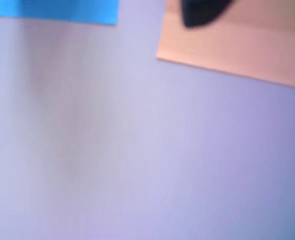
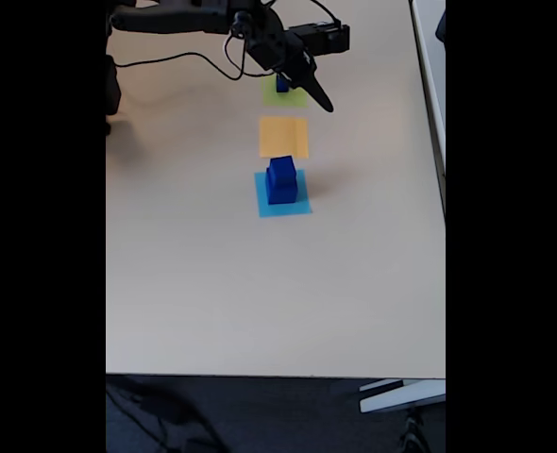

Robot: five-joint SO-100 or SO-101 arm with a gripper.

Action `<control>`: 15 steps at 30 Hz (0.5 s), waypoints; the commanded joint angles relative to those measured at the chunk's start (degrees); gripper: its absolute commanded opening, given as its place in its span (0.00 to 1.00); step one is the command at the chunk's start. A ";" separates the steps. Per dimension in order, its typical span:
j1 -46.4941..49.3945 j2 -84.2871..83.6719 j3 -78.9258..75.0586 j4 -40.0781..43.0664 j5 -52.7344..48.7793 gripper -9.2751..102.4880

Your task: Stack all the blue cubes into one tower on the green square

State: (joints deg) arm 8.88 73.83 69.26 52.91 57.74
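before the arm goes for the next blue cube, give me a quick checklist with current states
1. Small blue cube placed on the green square: ok in the fixed view, it sits there apart from the others.
2. Two-cube stack remaining on the light-blue square: not ok, not yet moved to green.
3. Orange square between them bare: ok.
4. Pincer free of load: ok, its fingers are open with nothing between them.
5. Wrist view sharp enough to guide: not ok, blurred; just table, orange paper and light-blue paper edges.
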 commanded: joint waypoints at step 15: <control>7.29 4.04 2.02 1.05 -0.53 0.38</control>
State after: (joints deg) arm 15.38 73.83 71.46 53.79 57.30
